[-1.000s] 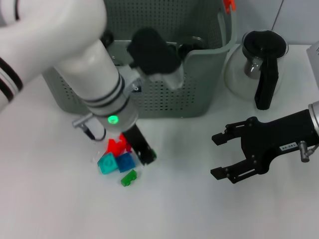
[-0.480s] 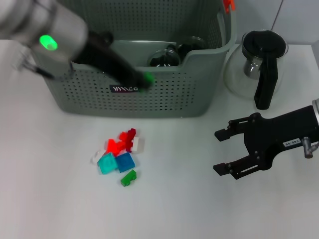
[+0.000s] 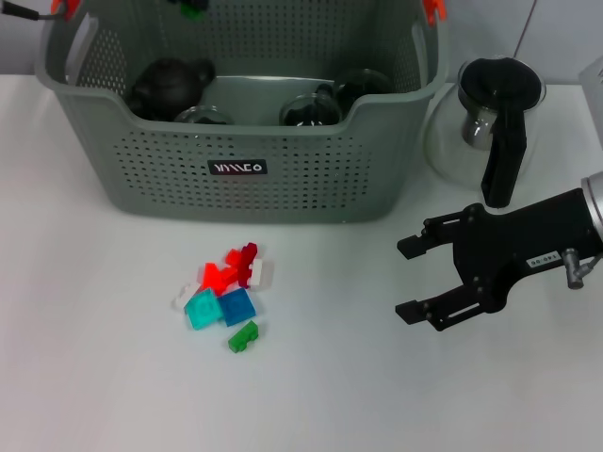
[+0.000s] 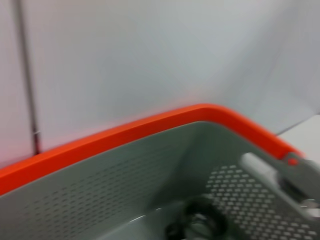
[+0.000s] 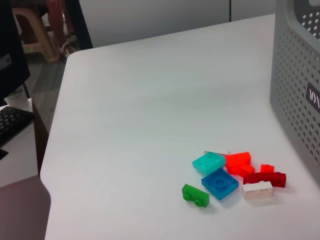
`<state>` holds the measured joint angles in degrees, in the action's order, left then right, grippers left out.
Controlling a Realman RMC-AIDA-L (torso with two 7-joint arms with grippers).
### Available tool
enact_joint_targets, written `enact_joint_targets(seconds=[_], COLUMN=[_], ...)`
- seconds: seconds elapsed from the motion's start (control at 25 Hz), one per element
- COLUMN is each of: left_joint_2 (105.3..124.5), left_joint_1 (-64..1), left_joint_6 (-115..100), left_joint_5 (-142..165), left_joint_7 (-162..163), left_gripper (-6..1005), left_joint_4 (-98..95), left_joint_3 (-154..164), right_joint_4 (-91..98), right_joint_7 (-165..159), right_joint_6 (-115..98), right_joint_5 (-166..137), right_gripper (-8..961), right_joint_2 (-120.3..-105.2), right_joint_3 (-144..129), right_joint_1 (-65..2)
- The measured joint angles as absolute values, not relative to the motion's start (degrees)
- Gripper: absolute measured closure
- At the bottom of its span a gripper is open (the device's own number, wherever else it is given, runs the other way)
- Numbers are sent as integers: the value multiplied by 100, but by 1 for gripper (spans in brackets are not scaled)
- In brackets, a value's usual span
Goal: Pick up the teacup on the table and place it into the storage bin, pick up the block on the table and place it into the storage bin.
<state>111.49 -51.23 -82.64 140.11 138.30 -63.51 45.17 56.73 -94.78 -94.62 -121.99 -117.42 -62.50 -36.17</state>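
Note:
The grey-green storage bin (image 3: 283, 179) stands at the back of the white table, and its wall (image 5: 297, 95) also shows in the right wrist view. Inside it lie a dark teapot (image 3: 170, 80) and glass teacups (image 3: 306, 108). A pile of coloured blocks (image 3: 226, 297) lies in front of the bin, also seen as the pile (image 5: 232, 175). Only the tip of my left gripper (image 3: 188, 6) shows, at the top edge over the bin's far side, holding a green block (image 3: 195, 9). The left wrist view looks down past the bin's orange rim (image 4: 150, 125). My right gripper (image 3: 407, 281) hovers open at the right.
A glass pitcher with a black lid and handle (image 3: 495, 122) stands right of the bin, just behind my right arm. Orange-red clips (image 3: 431, 9) sit on the bin's top corners. The table's edge and a dark floor area (image 5: 30, 100) show in the right wrist view.
My left arm has lifted from the block pile and swung back over the bin, nearly leaving the head view, carrying a green block. The right gripper shifted slightly.

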Motion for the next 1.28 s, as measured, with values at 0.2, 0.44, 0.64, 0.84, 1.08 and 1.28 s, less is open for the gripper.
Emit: enact_joint_targets(seconds=[0.2,0.44,0.64,0.84,1.08,1.28], left_joint_2=[11146,11168,11185,11515,12192,12410], left_joint_1=[-5289,-5291,-5191,-4769,-3782,-3007], left_joint_6=[-7702,-7634,-7917,-9290,-10307,-10372], left_joint_5=[14364,14405,14381,14023,13945,13933], left_joint_7=[13841,13865,13820,13541,12819,12691], left_gripper=[672,648,482,246,73,48], left_joint_4=[-5878,-5931,-6192,-7593,-9717,-10413], left_joint_3=[4565,4567,4527,4585,5101,5848], right_joint_4=[5670,5669,5669,5669,5598,5522], right_joint_7=[-9500,-9506,-9508,-9524,-9528,-9528], right_joint_6=[-9465,-9476,-9486,-9452,-9305,-9179], right_joint_5=[-12199,-12199,-12199,-12199,-12198,-12174], right_gripper=[76,75,75,76,75,76], right_joint_2=[-11742,-11756,-11771,-11774,-11803,-11827], right_joint_3=[-6254,-6259,-6262,-6234,-6217,-6213], right_joint_1=[-3658,-3674,-3674,-3700,-3708,-3718])
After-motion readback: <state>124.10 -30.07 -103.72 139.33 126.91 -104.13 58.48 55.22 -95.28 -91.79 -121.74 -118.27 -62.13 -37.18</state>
